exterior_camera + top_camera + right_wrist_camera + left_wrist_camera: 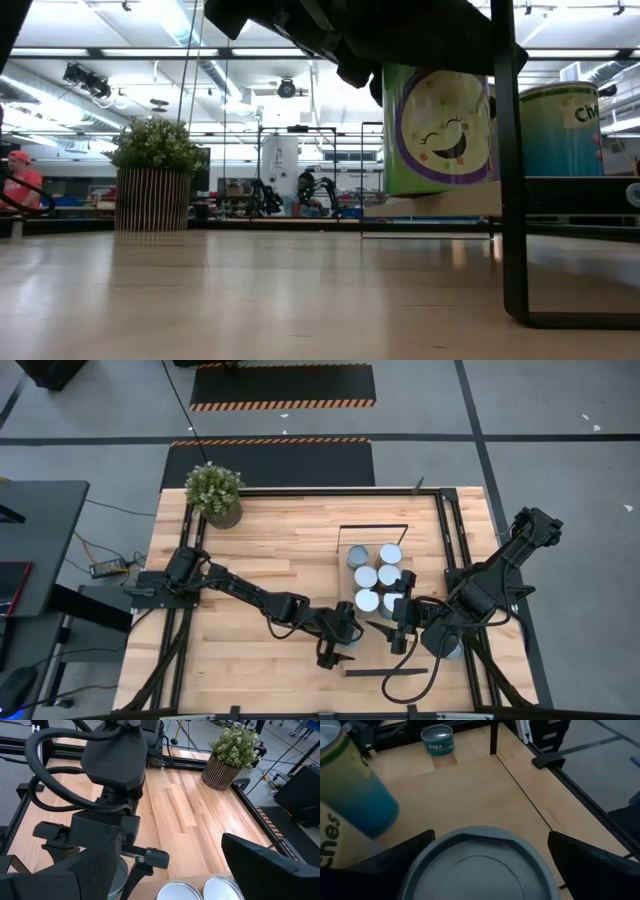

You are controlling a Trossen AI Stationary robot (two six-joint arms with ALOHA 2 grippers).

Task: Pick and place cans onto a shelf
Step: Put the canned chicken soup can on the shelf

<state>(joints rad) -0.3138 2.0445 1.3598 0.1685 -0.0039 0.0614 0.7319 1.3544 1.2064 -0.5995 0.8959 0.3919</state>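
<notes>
Several cans with silver-white tops (pixel 378 575) stand in two rows on the shelf (pixel 372 535), a light-wood board with black end frames. My left gripper (pixel 338 640) is at the shelf's near end, open around a can with a grey lid (pixel 475 870). In the low view this can (pixel 440 125) is green with a smiling face and stands upright at the shelf board (pixel 430 205), beside a teal can (pixel 560 130). My right gripper (pixel 400 622) is open and empty just right of the rows, above two can tops (pixel 200 890). My left gripper has the can's round side just under the lid's rim (pixel 427 851) between its two fingers, one on each side. The fingers come from above, slanting down. The can is upright; whether its bottom rests on the shelf or hangs just above it, I cannot tell.
A potted green plant (pixel 213 493) stands at the table's far left. A small tuna tin (pixel 437 740) sits on the wood beyond a black frame post. Black rails run along the table's right side (pixel 448 550). Bare wood lies left of the shelf (pixel 270 550).
</notes>
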